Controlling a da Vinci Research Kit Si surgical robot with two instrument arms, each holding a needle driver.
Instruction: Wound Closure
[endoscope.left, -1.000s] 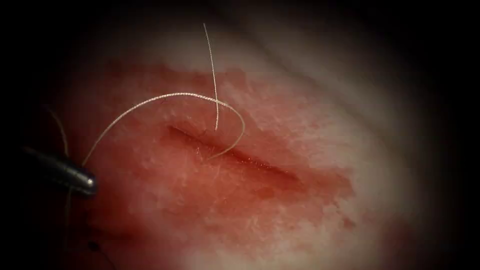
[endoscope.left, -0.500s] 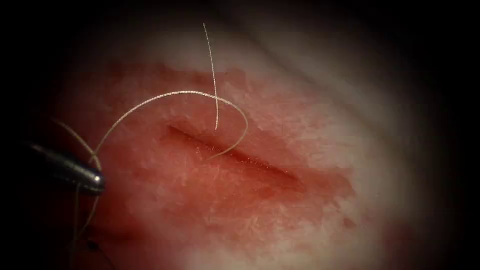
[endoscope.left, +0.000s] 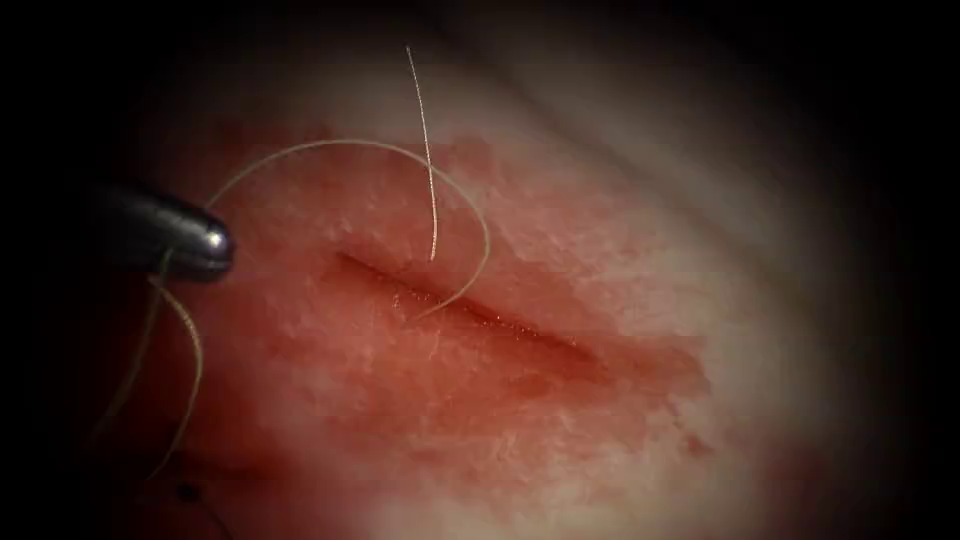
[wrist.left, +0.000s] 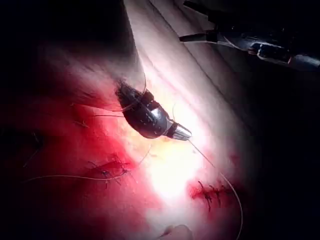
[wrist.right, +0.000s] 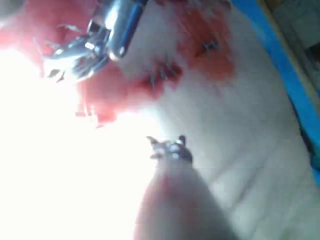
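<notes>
Left tool (endoscope.left: 205, 240) at far-left side of cut, rounded tip only; thread (endoscope.left: 340, 146) runs from tip, so likely held, but jaw opening: cannot tell. One thread arcs right from tool, curves down into cut (endoscope.left: 470, 312) on tissue (endoscope.left: 640, 250). Second loose strand (endoscope.left: 425, 140) stands up just beyond cut. Two thread tails hang below tool. One cut, red fluid (endoscope.left: 560, 230) around it. Right tool (wrist.right: 170, 147) over pale tissue, jaws wide open, holding nothing. Needle: cannot tell where. No readable writing.
</notes>
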